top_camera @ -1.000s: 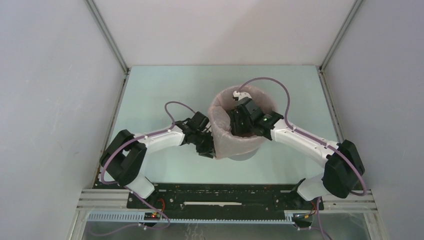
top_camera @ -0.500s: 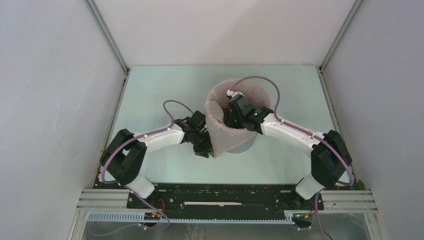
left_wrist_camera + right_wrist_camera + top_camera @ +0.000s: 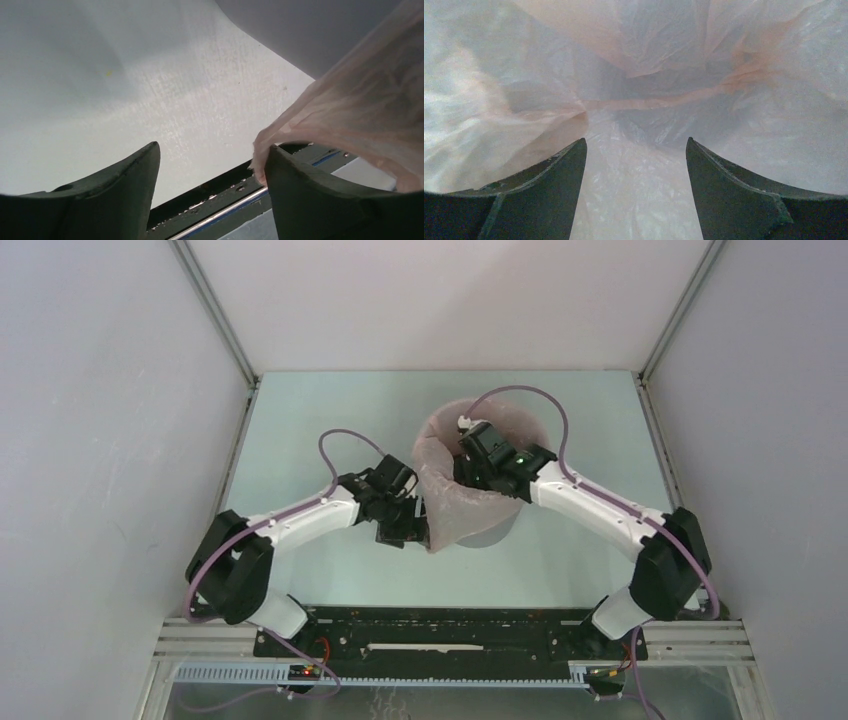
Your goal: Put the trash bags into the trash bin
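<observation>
The light-grey trash bin (image 3: pixel 490 537) stands at mid table. The pale-pink trash bag (image 3: pixel 445 505) lines it and hangs over its rim and down its left side. My right gripper (image 3: pixel 468 468) reaches down inside the bin, open, with only wrinkled bag film (image 3: pixel 639 75) ahead of the right gripper (image 3: pixel 636 142). My left gripper (image 3: pixel 408 530) is low beside the bin's left side, open and empty. In the left wrist view the bag's loose edge (image 3: pixel 360 100) touches the tip of the right finger (image 3: pixel 300 185) of the left gripper (image 3: pixel 212 150), with nothing between the jaws.
White enclosure walls stand on the left, right and back. A black mounting rail (image 3: pixel 450 635) runs along the near edge and also shows in the left wrist view (image 3: pixel 240 192). The pale-green table (image 3: pixel 300 430) lies around the bin.
The bin and bag have shifted left and a little farther away. My right gripper went with them, inside the bag. My left gripper has drawn slightly left, off the bag's side.
</observation>
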